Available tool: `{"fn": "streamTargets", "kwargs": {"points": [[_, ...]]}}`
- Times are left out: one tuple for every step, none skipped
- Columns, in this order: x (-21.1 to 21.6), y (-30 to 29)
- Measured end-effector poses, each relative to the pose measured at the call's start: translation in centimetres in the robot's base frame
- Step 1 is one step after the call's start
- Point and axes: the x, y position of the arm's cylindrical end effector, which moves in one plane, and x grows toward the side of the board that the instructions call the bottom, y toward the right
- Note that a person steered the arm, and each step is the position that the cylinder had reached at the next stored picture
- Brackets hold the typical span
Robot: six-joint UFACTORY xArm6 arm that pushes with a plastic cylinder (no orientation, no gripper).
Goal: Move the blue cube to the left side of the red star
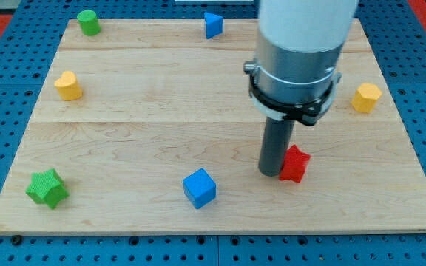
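Camera view: my tip (271, 174), a bare rod holding nothing, touches the red star (295, 164) at its nine o'clock; I should circle to the blue cube's (200, 188) nine o'clock, then push toward three.

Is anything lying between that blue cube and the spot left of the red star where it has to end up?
No block does. Only my tip stands there, touching or nearly touching the red star on its left side, to the right of the blue cube.

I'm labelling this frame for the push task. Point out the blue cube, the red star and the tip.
blue cube (199, 188), camera view, top face.
red star (296, 164), camera view, visible right part.
my tip (270, 173), camera view, rod's lower end.
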Motion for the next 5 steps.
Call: {"fn": "streamTargets", "kwargs": {"points": [[0.0,-4.0],[4.0,-2.4],[7.4,-2.5],[7.9,-6.4],[7.9,-8.9]]}}
